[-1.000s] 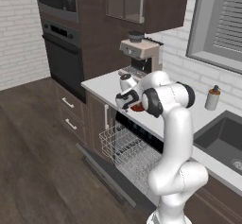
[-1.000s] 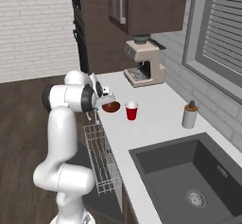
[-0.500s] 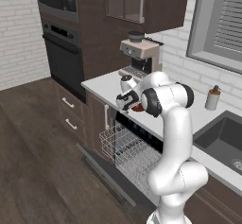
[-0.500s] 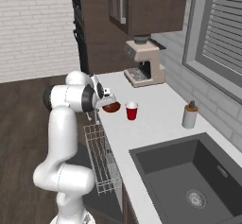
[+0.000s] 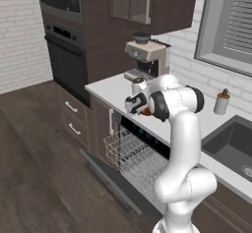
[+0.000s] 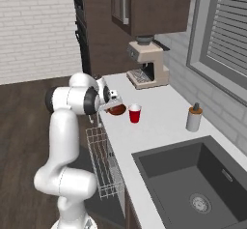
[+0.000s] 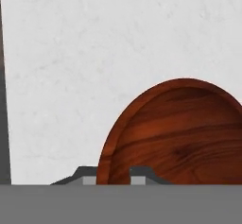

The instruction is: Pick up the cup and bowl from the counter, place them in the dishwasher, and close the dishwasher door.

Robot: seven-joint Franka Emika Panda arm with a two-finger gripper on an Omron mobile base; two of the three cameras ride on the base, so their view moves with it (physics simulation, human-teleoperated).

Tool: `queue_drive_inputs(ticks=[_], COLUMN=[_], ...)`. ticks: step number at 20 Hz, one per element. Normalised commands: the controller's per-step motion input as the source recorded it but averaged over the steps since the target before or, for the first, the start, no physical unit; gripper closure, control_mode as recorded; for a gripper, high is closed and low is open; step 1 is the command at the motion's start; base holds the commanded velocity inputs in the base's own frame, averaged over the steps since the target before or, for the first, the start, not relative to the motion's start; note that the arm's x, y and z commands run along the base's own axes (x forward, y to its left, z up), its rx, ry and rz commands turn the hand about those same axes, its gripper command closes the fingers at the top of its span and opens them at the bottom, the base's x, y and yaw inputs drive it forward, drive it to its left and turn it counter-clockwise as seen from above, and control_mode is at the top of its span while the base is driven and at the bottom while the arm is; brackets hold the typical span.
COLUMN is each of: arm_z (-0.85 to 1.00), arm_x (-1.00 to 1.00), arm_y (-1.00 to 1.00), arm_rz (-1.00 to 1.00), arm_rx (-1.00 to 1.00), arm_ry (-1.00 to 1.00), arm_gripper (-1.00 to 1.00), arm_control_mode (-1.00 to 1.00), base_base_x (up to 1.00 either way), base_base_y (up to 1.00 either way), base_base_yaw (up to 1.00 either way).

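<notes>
Your end effector (image 7: 113, 175) is pinched on the rim of the bowl (image 7: 179, 133), which sits on the surface (image 6: 159, 126) just beside the cup (image 6: 134, 113). Nothing is loaded: both must go into the open dishwasher (image 5: 135, 163), then shut its door.
</notes>
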Motion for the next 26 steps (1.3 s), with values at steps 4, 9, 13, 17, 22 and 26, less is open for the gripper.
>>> queue_drive_inputs(ticks=[4, 9, 13, 17, 22, 26], arm_z=[-0.01, 0.00, 0.14, 0.38, 0.13, -0.28], arm_x=[0.00, 0.00, -0.17, -0.79, -1.00, -1.00], arm_y=[-0.41, 0.84, 1.00, 0.89, 0.39, -0.08], arm_rz=[0.06, 0.03, 0.05, 0.00, -0.01, -0.05], arm_rx=[0.05, 0.00, 0.00, 0.00, 0.00, 0.01], arm_ry=[-0.04, 0.00, 0.00, 0.03, 0.01, 0.00], arm_gripper=[1.00, 1.00, 1.00, 1.00, 1.00, 1.00], arm_control_mode=[-1.00, -1.00, -1.00, -1.00, -1.00, -1.00], base_base_x=[0.00, 0.00, 0.00, 0.00, 0.00, 0.00], base_base_y=[0.00, 0.00, 0.00, 0.00, 0.00, 0.00], base_base_yaw=[0.00, 0.00, 0.00, 0.00, 0.00, 0.00])
